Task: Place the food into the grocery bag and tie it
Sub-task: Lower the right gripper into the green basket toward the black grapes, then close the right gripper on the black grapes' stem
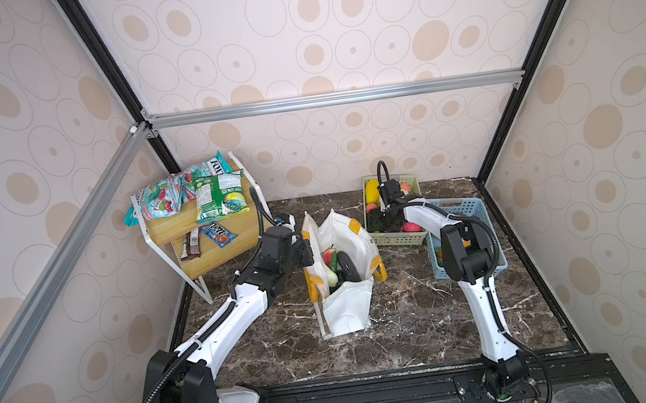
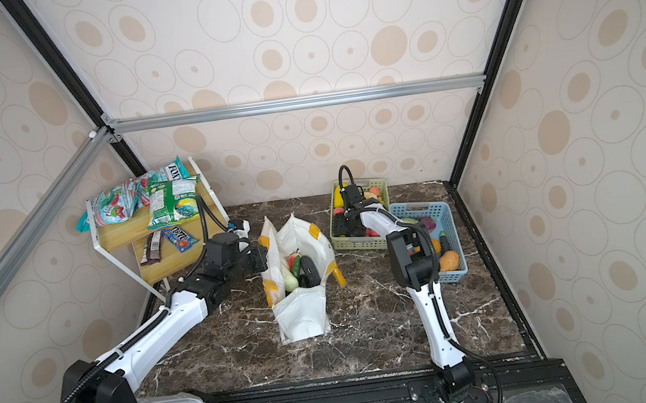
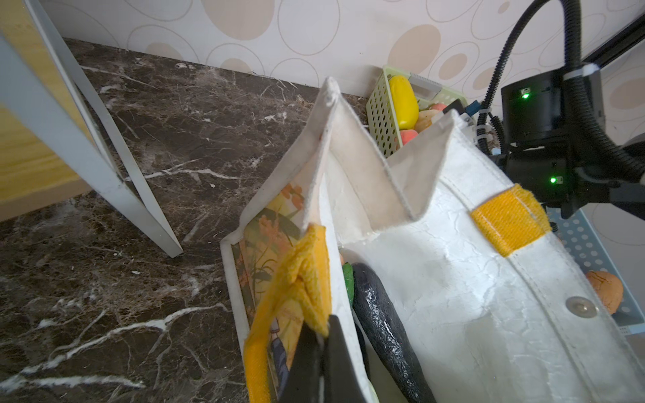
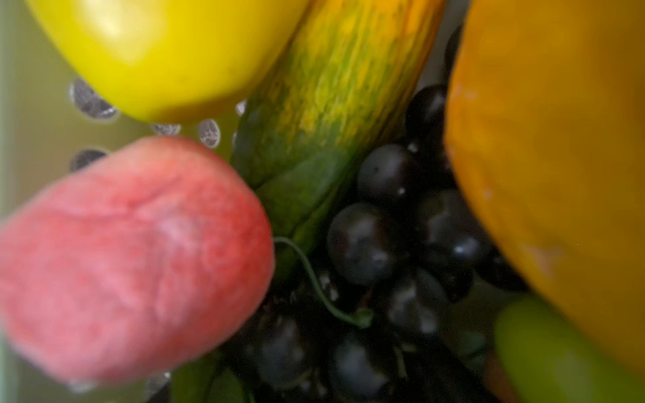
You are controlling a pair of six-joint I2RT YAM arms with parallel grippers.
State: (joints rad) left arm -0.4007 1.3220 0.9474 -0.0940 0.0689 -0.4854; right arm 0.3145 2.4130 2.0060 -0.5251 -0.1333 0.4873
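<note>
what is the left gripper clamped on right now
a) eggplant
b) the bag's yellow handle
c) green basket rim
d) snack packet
b: in the left wrist view the left gripper is shut on the yellow handle at the rim of the grocery bag.

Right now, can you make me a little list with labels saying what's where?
Grocery bag: standing, mouth open
In bag: dark eggplant, green cucumber, more
Left gripper: shut on bag's yellow handle
Right gripper: down in green basket, jaws hidden
There too: yellow fruit, dark grapes, pink fruit
Tied: not yet
</note>
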